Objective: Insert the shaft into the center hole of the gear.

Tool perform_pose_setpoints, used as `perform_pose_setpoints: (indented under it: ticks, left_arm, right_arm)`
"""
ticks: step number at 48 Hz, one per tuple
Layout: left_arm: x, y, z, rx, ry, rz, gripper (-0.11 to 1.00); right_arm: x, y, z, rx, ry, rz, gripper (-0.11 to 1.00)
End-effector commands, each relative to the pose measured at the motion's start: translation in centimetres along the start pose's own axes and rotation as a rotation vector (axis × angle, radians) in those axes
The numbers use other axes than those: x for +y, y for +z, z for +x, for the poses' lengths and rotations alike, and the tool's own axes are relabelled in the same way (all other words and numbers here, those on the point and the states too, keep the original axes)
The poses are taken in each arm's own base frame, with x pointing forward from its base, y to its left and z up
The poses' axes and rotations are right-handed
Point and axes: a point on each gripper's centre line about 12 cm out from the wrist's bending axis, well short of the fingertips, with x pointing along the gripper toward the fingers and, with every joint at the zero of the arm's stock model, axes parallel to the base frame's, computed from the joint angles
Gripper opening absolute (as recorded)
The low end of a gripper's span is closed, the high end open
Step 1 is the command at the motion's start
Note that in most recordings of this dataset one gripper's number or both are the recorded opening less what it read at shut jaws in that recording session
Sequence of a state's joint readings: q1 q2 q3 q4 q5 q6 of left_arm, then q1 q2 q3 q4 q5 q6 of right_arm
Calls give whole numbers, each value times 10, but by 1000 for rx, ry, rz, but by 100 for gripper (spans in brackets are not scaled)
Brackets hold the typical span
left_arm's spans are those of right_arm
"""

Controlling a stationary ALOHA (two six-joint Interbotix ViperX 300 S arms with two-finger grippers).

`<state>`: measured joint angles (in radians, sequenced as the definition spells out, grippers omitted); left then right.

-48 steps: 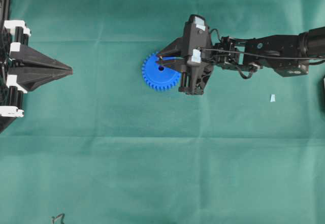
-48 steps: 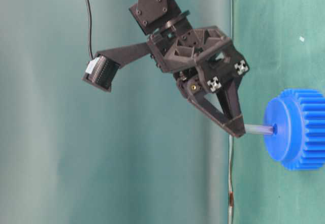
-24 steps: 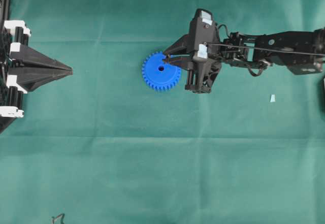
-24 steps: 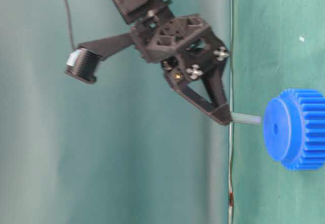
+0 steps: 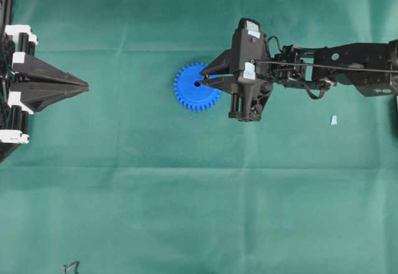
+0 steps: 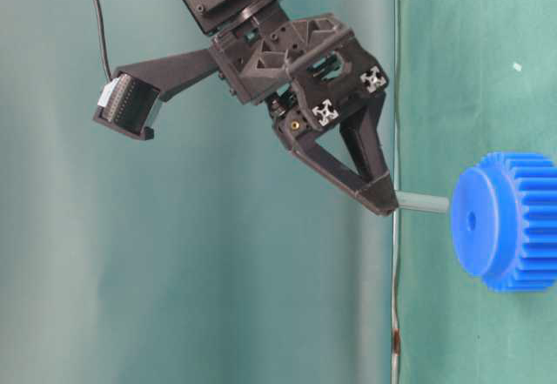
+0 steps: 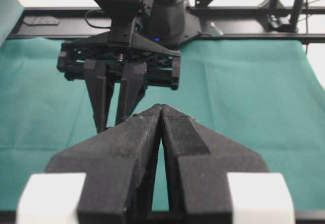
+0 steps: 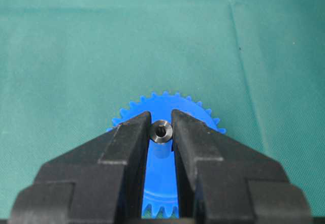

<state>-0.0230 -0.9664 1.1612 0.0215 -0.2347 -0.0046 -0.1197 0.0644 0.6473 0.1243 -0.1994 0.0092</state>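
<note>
The blue gear (image 5: 194, 94) lies flat on the green cloth, its center hole (image 5: 197, 83) showing dark. My right gripper (image 5: 203, 77) is shut on the shaft (image 6: 423, 203), a short grey pin pointing at the gear's face. In the table-level view the pin's tip stands a small gap off the gear (image 6: 505, 223) and to one side of the center hole (image 6: 471, 221). The right wrist view shows the shaft's end (image 8: 162, 131) between the fingers over the gear (image 8: 167, 104). My left gripper (image 5: 86, 87) is shut and empty, far left.
A small pale blue scrap (image 5: 333, 120) lies on the cloth right of the gear. A small dark wire-like object (image 5: 71, 266) lies at the bottom left. The right arm (image 5: 336, 66) stretches in from the right edge.
One second ago the shaft's tip was at the center hole. The right gripper has since pulled it back off the gear's face and to one side. The left gripper has not moved.
</note>
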Motion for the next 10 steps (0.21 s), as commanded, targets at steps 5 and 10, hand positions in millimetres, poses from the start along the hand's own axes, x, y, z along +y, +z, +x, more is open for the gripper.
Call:
perform_pose_setpoints:
  ticks: [5,10]
  left_arm:
    - [0,9,3,-25,-2,5,0]
    - [0,9,3,-23,-2,5,0]
  right_arm:
    - [3,14,7,-36,5,2,17]
    - [3,14,17,-27,4,1,16]
